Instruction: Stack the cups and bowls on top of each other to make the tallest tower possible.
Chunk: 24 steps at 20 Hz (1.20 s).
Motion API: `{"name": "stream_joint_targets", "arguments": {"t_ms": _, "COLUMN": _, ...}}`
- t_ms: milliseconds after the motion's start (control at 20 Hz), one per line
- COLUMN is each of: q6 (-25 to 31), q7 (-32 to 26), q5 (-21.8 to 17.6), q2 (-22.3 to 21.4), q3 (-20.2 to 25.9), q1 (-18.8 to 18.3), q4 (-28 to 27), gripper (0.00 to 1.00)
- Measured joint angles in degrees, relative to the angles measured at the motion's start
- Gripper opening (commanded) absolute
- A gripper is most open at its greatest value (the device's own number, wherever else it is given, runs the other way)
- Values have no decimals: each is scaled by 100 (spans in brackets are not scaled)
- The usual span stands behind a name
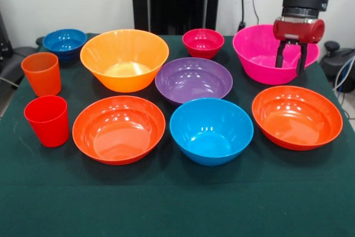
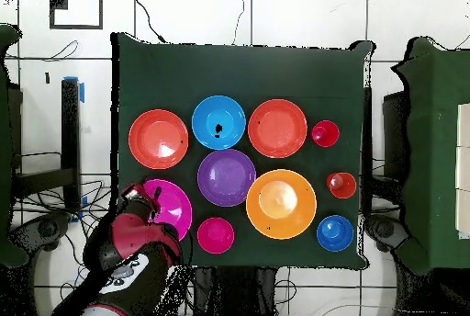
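You see every bowl and both cups standing upright, mouths up, none stacked. The gripper [image 1: 291, 59] hangs over the large pink bowl [image 1: 260, 59] at the table's corner, fingers parted and empty. From overhead the arm [image 2: 128, 243] covers part of that bowl's rim. The orange cup [image 1: 42, 74] and red cup [image 1: 47, 120] stand well apart from it, across the green cloth [image 1: 177, 203].

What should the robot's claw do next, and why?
Probably lower a little and close on the near rim of the large glossy pink plastic bowl. The gripper hangs open over that rim, holding nothing, and every bowl and cup sits alone on the green table, so nothing is stacked yet.
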Motion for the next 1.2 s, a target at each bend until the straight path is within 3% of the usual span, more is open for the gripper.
{"name": "stream_joint_targets", "arguments": {"t_ms": 200, "q6": -142, "q7": 0, "q5": 0, "q2": 1, "q3": 108, "q1": -98, "q4": 0, "gripper": 100}}
{"name": "stream_joint_targets", "arguments": {"t_ms": 250, "q6": -288, "q7": 0, "q5": -1, "q2": 2, "q3": 177, "q1": -177, "q4": 1, "gripper": 0}}
{"name": "stream_joint_targets", "arguments": {"t_ms": 900, "q6": -483, "q7": 0, "q5": 82, "q2": 0, "q3": 181, "q1": -147, "q4": 3, "gripper": 0}}
{"name": "stream_joint_targets", "arguments": {"t_ms": 1200, "q6": -474, "q7": 0, "q5": 82, "q2": -262, "q3": 116, "q1": -131, "q4": 191, "gripper": 0}}
